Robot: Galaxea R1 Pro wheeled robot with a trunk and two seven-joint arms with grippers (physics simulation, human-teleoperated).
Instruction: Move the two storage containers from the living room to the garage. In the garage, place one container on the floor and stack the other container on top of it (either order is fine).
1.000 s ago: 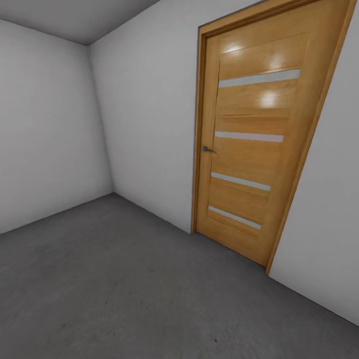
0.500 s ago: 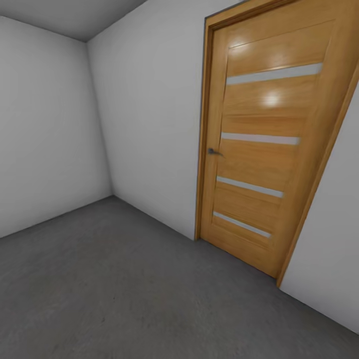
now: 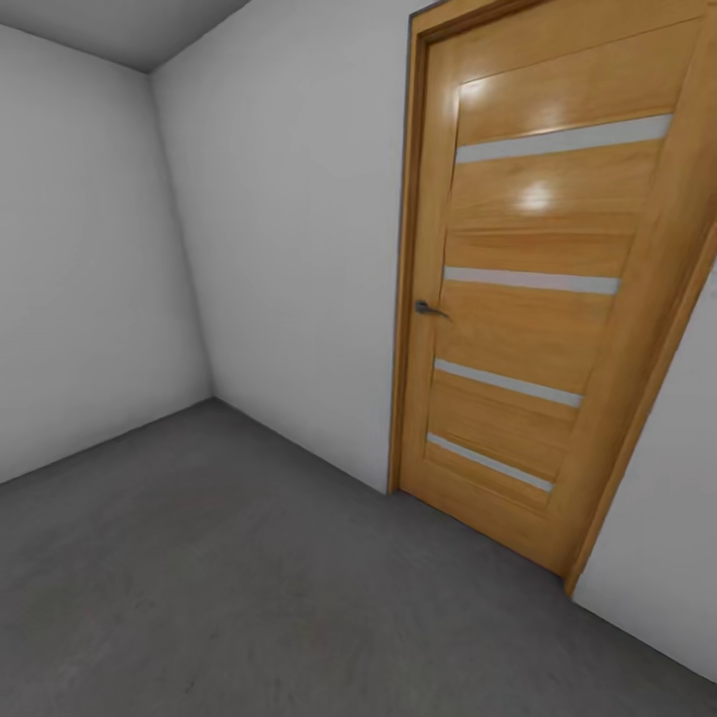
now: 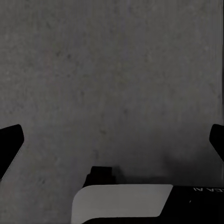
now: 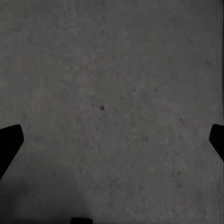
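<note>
Grey concrete floor (image 3: 249, 578), one wooden door (image 3: 538, 299), two splayed pincers.

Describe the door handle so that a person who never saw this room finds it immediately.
In the head view, look at the white wall on the right of the corner, where a closed wooden door with four pale horizontal strips stands above the grey concrete floor. The handle is on the door's left edge, about mid-height. It is the one small dark metal lever on the orange-brown wood.

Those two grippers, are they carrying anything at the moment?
Nothing. The left gripper and right gripper are both open, with only the dark grey speckled concrete floor between their fingertips.
</note>
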